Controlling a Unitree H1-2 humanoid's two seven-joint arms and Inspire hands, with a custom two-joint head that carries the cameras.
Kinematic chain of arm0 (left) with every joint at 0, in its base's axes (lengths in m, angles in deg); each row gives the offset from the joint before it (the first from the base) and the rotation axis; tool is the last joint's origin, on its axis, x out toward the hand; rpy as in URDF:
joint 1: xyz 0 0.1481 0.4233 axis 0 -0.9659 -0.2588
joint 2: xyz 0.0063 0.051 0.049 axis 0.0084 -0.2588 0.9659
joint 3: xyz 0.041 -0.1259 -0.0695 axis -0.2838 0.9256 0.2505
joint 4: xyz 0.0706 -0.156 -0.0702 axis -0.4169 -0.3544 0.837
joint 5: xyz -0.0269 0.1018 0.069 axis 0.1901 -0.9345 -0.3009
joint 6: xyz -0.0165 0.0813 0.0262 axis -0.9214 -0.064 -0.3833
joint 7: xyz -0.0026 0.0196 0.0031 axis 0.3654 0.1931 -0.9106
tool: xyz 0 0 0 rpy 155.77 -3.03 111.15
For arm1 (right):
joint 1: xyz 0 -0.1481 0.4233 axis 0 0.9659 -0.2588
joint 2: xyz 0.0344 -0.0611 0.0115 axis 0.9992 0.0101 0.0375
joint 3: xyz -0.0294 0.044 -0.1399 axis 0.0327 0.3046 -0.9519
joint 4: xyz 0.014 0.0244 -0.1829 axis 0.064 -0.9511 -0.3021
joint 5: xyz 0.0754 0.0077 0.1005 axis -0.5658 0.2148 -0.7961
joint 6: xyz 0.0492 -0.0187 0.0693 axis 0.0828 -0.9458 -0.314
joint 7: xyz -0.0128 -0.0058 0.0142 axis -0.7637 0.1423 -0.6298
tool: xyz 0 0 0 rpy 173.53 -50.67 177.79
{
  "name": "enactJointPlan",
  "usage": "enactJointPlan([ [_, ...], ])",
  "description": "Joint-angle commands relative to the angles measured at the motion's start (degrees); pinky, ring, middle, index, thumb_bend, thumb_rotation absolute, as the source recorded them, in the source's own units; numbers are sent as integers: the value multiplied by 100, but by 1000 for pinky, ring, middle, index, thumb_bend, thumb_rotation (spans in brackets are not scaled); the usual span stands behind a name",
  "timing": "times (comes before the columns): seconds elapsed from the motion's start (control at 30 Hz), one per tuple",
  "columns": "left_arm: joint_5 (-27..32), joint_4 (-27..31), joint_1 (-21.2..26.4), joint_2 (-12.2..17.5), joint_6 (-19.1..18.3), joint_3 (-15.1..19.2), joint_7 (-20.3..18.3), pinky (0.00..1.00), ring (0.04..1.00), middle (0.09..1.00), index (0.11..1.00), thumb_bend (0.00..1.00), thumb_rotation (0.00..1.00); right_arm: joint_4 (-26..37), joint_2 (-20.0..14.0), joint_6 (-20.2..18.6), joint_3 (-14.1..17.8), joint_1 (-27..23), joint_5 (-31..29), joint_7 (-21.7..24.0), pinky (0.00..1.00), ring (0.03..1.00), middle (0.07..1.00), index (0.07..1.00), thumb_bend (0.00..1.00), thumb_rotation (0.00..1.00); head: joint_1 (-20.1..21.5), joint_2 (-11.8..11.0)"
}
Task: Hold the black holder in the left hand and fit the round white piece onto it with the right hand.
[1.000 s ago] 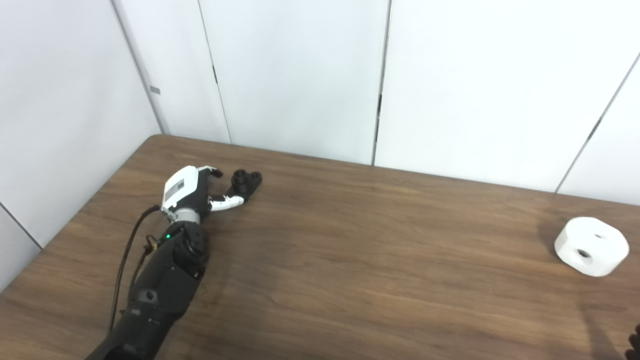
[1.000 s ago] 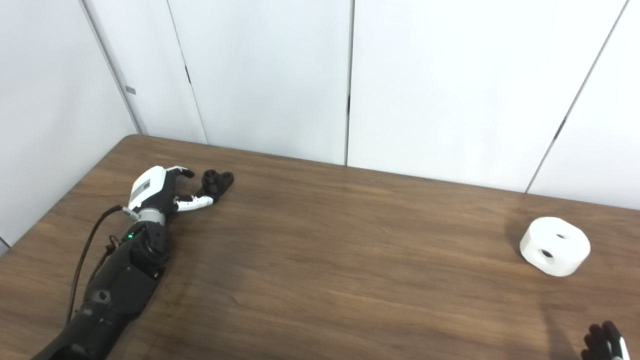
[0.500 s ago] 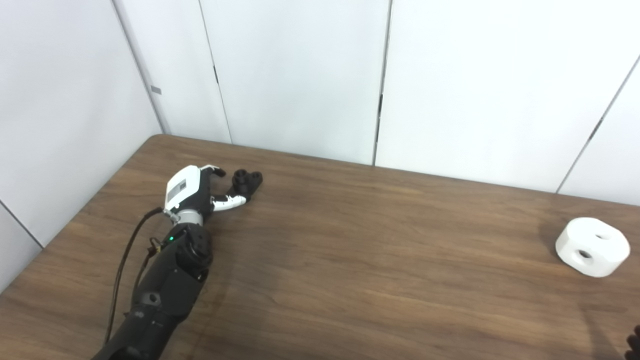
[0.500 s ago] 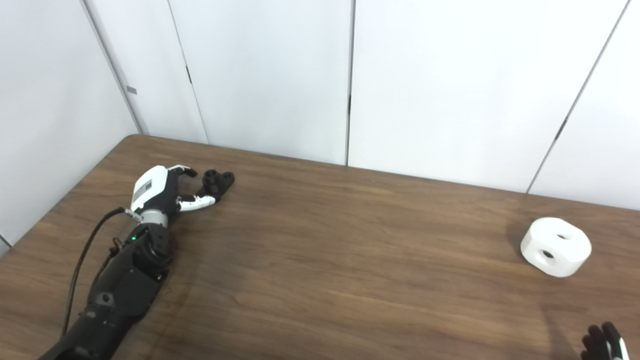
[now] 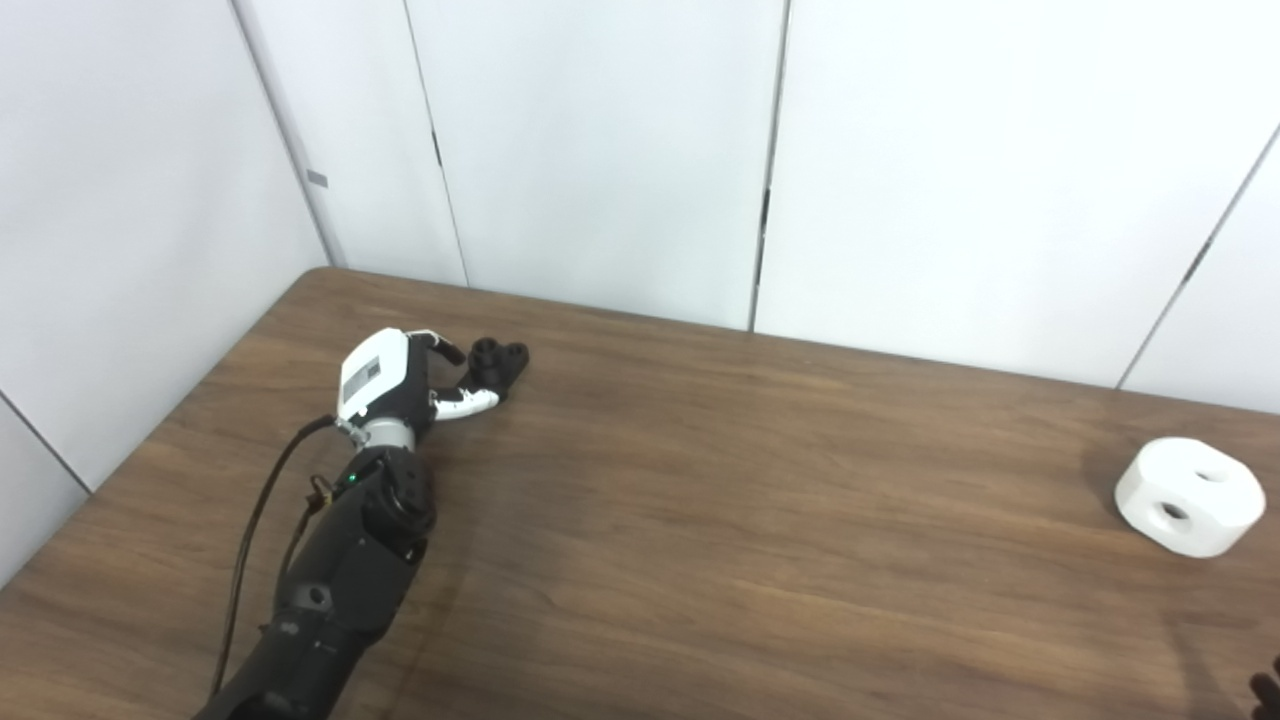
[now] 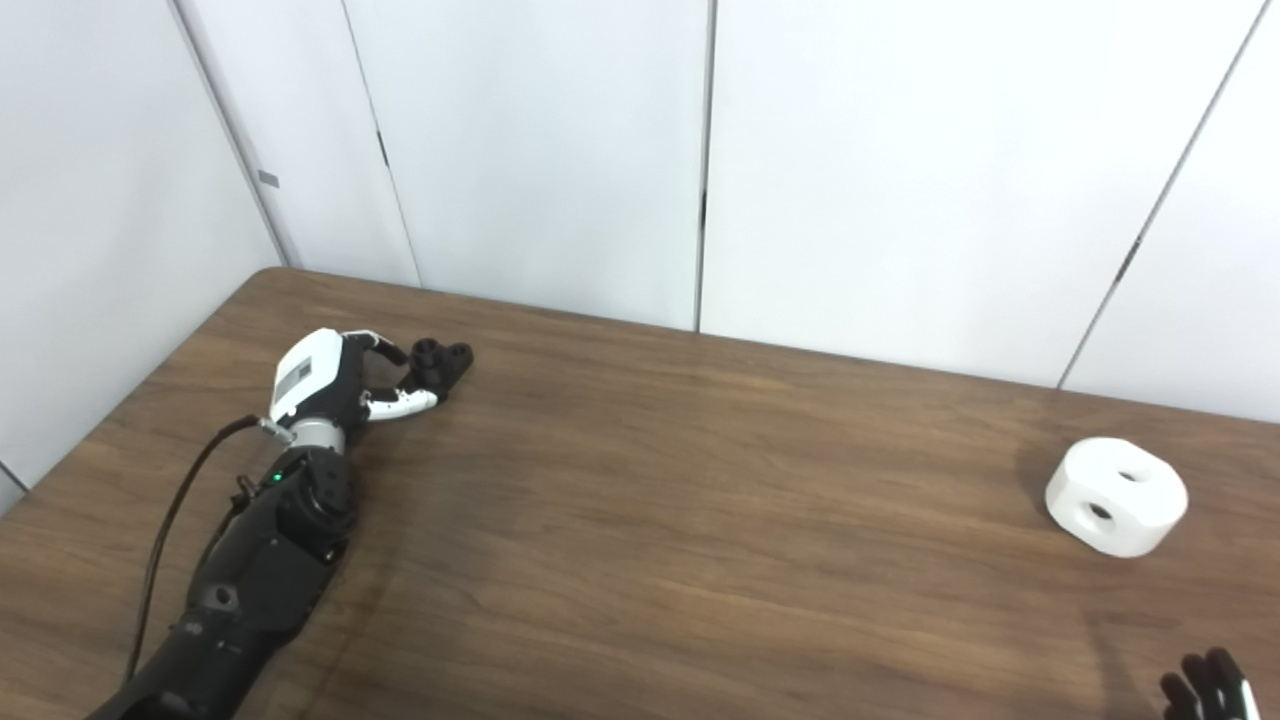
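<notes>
The black holder (image 5: pixel 500 361) lies on the wooden table (image 5: pixel 760 540) at the far left, near the wall. My left hand (image 5: pixel 400 378) lies just left of it, open, its dark fingers curled close to the holder's near side and its white thumb reaching along the holder's front edge. I cannot tell whether they touch. The round white piece (image 5: pixel 1188 496), with holes in its top and side, sits alone at the far right. Only the dark fingertips of my right hand (image 6: pixel 1210 688) show at the bottom right corner, well short of the white piece.
White wall panels (image 5: pixel 600 150) stand right behind the table's far edge and along its left side. A black cable (image 5: pixel 262 500) runs beside my left forearm. Bare wood stretches between the holder and the white piece.
The camera has drifted slightly. My left hand has crept forward, and its fingers now sit nearer the holder. The white piece and the right hand have not moved.
</notes>
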State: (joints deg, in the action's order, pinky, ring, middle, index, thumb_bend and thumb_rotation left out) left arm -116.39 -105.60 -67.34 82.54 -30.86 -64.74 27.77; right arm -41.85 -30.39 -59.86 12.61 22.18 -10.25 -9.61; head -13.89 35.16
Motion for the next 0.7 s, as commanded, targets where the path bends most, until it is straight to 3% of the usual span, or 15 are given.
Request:
enactJointPlan([
  [0.0,18,-28,129,54,64,-69,-59,800,901,855,601,873,294,-33,41,-35,-22,74,9,-32,1000,982,986,1000,615,1000,5,18],
  [0.3,-45,-58,165,101,-113,-215,-201,805,917,865,599,875,339,38,56,-105,-35,90,-38,-22,1000,988,982,1000,617,1000,2,45],
  [0.67,-83,-195,201,169,-124,-406,-255,845,923,861,598,898,284,57,43,-112,-30,105,-84,-4,1000,994,982,1000,636,1000,20,81],
])
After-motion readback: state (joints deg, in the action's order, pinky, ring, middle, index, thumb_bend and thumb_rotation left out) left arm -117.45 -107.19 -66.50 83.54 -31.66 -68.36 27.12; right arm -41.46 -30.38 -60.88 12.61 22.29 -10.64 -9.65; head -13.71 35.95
